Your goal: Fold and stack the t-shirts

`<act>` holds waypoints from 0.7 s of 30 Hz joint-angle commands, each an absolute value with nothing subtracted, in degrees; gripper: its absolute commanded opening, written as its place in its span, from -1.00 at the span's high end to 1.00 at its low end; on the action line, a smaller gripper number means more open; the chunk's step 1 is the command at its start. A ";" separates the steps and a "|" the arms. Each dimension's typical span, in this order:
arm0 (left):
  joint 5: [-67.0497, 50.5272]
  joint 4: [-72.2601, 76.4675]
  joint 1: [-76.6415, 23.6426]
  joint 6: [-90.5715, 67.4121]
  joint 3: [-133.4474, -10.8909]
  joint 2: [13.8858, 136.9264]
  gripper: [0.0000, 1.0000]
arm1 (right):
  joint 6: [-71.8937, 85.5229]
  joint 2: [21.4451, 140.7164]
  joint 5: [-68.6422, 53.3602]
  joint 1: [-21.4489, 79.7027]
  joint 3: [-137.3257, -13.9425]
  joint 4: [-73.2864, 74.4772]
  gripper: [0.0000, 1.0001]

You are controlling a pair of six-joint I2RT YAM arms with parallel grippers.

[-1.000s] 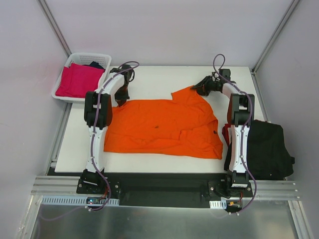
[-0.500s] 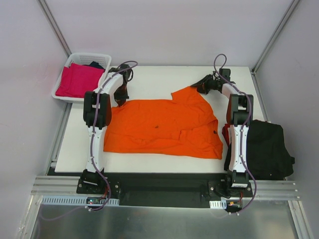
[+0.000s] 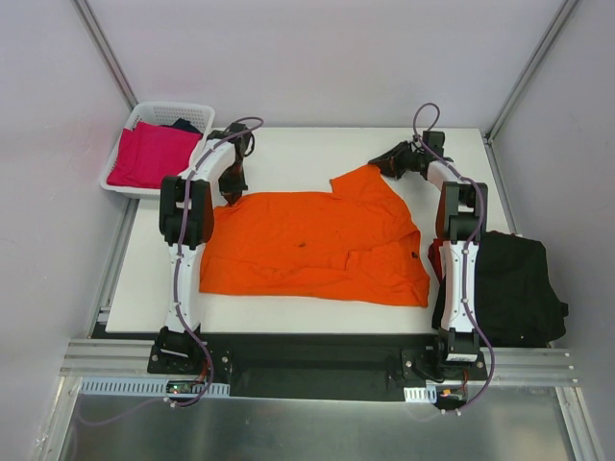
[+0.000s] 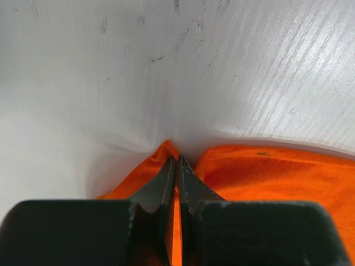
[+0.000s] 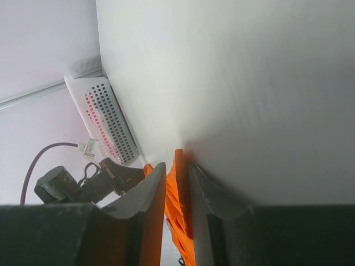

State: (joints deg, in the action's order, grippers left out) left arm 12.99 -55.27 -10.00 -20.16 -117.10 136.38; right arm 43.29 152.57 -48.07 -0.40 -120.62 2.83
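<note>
The bright orange t-shirt [image 3: 317,245] lies spread across the white table [image 3: 307,154]. My left gripper [image 3: 231,196] sits at the shirt's far left corner. In the left wrist view its jaws [image 4: 176,162] are shut on a pinch of the orange cloth [image 4: 277,172]. My right gripper [image 3: 378,165] is at the shirt's far right corner. In the right wrist view its jaws [image 5: 176,166] are closing on a ridge of the orange cloth [image 5: 178,185]. A magenta-pink t-shirt [image 3: 152,154] lies in the basket. Black t-shirts [image 3: 514,283] with red trim lie at the right.
The white lattice basket [image 3: 175,106] stands on the table's far left corner, with a dark cloth [image 3: 183,125] behind the pink shirt. Grey walls close in at the back and sides. The black pile overhangs the table's right edge beside my right arm [image 3: 463,259].
My right gripper has shifted slightly toward the far edge, its jaws narrowing on the shirt's corner. The left gripper has stayed shut on its corner.
</note>
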 commanded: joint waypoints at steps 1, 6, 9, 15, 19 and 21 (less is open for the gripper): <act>11.34 -56.16 -9.32 -20.30 -115.49 134.21 1.00 | 44.12 154.51 -45.26 -0.70 -123.04 1.85 0.48; 11.51 -56.16 -9.32 -20.39 -115.40 134.12 1.00 | 44.12 154.78 -45.00 -0.88 -123.13 1.67 0.50; 11.69 -56.25 -9.32 -20.30 -115.31 134.03 1.00 | 44.38 155.04 -45.00 -0.97 -123.22 1.58 0.56; 12.13 -56.25 -9.32 -20.22 -115.40 133.95 1.00 | 45.00 155.04 -44.83 -1.14 -123.14 1.50 0.98; 12.57 -56.16 -9.32 -20.39 -115.66 133.95 1.00 | 45.26 155.04 -45.44 -1.23 -123.40 1.58 0.98; 12.83 -56.25 -9.32 -20.30 -116.10 133.95 1.00 | 45.35 154.69 -45.79 -1.23 -123.66 1.41 0.98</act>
State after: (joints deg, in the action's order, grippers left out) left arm 12.62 -54.76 -10.00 -20.18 -116.46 135.96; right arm 44.84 153.99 -46.83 -0.78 -121.62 1.15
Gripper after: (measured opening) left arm 0.008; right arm 0.021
